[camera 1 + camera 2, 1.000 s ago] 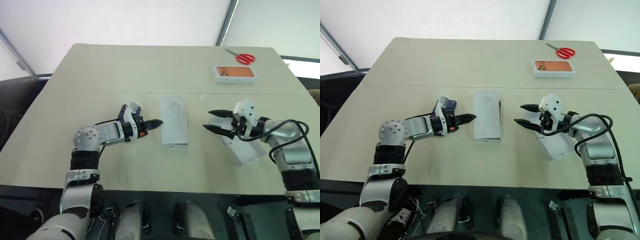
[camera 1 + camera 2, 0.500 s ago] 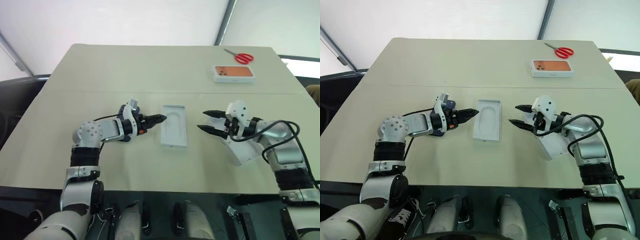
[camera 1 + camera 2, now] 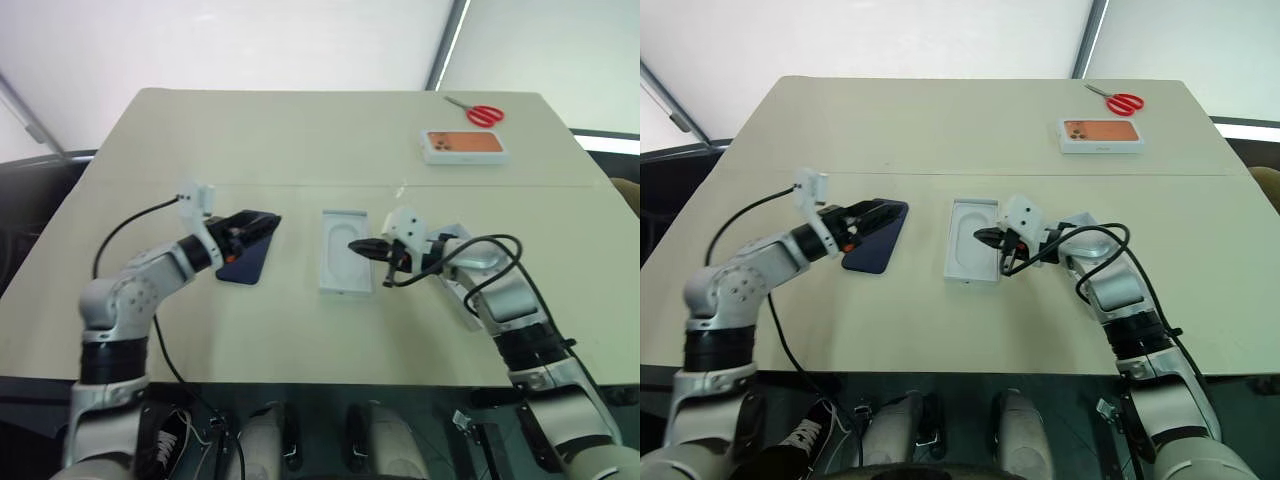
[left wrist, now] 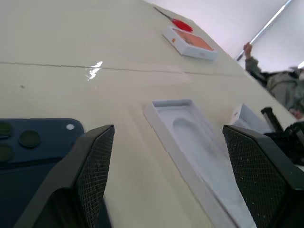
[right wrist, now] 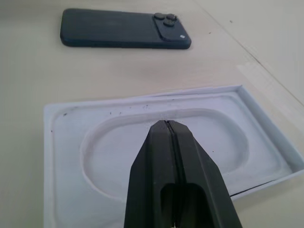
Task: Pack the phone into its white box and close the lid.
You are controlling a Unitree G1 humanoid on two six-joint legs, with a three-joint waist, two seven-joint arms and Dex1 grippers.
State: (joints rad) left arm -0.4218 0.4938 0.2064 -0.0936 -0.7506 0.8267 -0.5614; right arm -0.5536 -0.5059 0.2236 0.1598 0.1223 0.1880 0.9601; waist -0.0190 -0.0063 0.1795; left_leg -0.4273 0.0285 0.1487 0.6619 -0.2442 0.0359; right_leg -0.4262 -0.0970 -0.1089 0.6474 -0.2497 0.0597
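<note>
The dark navy phone [image 3: 243, 262] lies flat on the table, back up, with its camera cluster toward the far end. My left gripper [image 3: 252, 228] hovers open over that far end, and the phone [image 4: 28, 156] is not between its fingers [image 4: 95, 166]. The lid [image 3: 345, 252] lies inside-up in the middle and shows its white moulded recess. My right gripper [image 3: 356, 247] is shut and empty, its tips [image 5: 166, 124] just above the lid's [image 5: 95, 142] right side. The white box [image 4: 246, 118] sits to the right, mostly covered by my right forearm.
A box with an orange phone picture [image 3: 465, 146] and red scissors [image 3: 482, 113] lie at the far right of the table. A person [image 4: 280, 85] shows beyond the table's right side. A seam runs across the table behind the lid.
My left arm swung out to the left, away from the lid, and its gripper opened, uncovering the phone. My right gripper moved left over the lid and shut.
</note>
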